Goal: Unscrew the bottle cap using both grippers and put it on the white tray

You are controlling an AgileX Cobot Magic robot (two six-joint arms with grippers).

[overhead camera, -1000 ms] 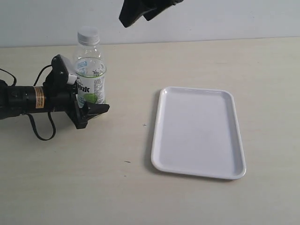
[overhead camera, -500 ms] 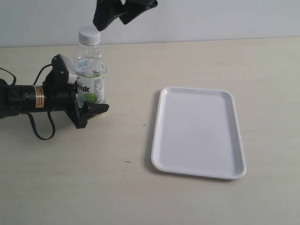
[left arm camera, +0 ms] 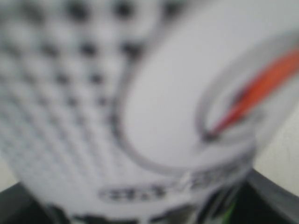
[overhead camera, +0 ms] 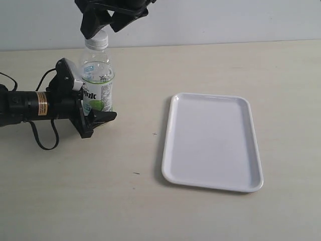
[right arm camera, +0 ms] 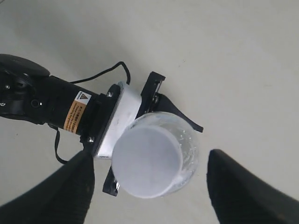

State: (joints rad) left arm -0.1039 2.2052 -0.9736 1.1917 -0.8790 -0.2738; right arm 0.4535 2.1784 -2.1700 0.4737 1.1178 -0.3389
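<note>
The clear bottle (overhead camera: 97, 83) with its white-and-green label stands upright at the left of the table, the white bottle cap (overhead camera: 99, 40) screwed on top. My left gripper (overhead camera: 93, 102) comes in from the left and is shut on the bottle's labelled body; the blurred label of the bottle (left arm camera: 140, 93) fills the left wrist view. My right gripper (overhead camera: 102, 26) hangs just over the cap with its jaws open. From above, the cap (right arm camera: 147, 161) sits between the two black fingers (right arm camera: 60, 196), touching neither. The white tray (overhead camera: 210, 140) lies flat to the right, with nothing on it.
The left arm's black body with an orange band (overhead camera: 42, 102) and a looping cable (overhead camera: 45, 143) lie along the table at the far left. A pale wall runs behind the table's back edge (overhead camera: 225, 44).
My right gripper has moved left and down, from the upper middle to just above the bottle cap. The left gripper and the bottle have not moved.
</note>
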